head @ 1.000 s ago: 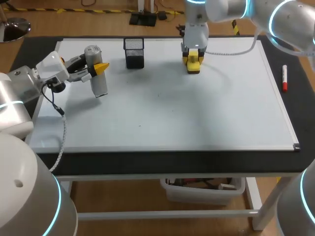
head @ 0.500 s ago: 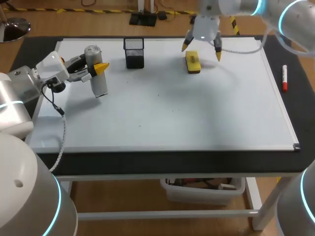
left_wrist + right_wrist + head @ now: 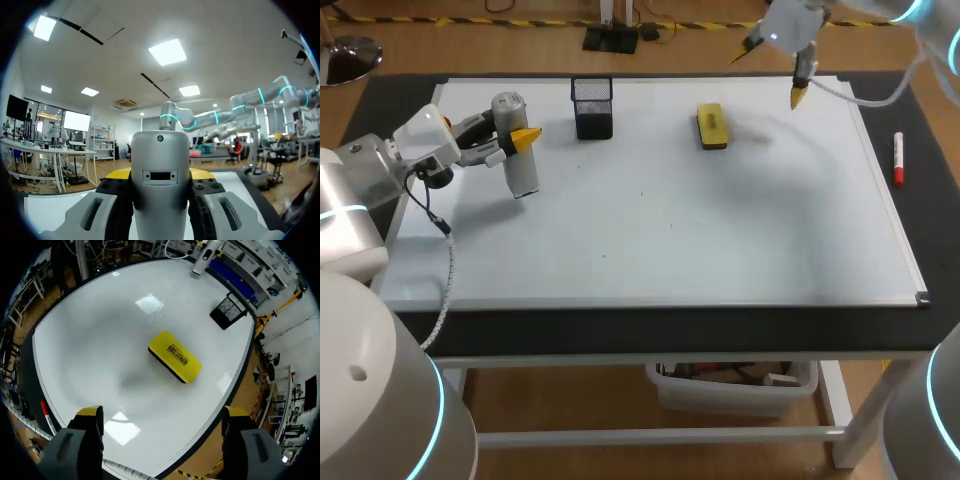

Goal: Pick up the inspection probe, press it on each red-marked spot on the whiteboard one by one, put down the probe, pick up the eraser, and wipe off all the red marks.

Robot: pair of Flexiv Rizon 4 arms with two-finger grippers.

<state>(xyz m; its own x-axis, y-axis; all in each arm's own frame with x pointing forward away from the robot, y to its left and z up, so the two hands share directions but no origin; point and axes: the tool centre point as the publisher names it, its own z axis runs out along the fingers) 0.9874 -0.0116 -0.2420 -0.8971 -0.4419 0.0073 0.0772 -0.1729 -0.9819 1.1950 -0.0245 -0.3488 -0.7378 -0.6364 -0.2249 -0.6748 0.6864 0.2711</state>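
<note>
Jaws spread wide with nothing between them: that is the right gripper (image 3: 769, 77), hanging in the air over the far edge of the whiteboard (image 3: 720, 230). The yellow eraser (image 3: 712, 126) lies flat on the board, below and ahead of those spread fingers and touched by neither. In the right wrist view it sits about midway between the two yellow tips, a dark strip showing along its lower side. Past the eraser, farther ahead of this gripper, stands a black mesh pen holder (image 3: 593, 108).

The other pair of jaws is closed. The left gripper (image 3: 518, 140) clamps the inspection probe (image 3: 515, 145) from two sides. In the left wrist view the probe's grey body fills the whole gap between the fingers, with yellow peeping out behind it on either side. The probe stands upright, its lower end pointing down towards the board (whether it actually touches the surface I cannot tell from here). The pen holder is near this gripper, on the side towards the other arm, and apart from the probe.

A red marker (image 3: 898, 160) lies on the dark table border just off the board's edge on the right arm's side, well apart from both grippers.
</note>
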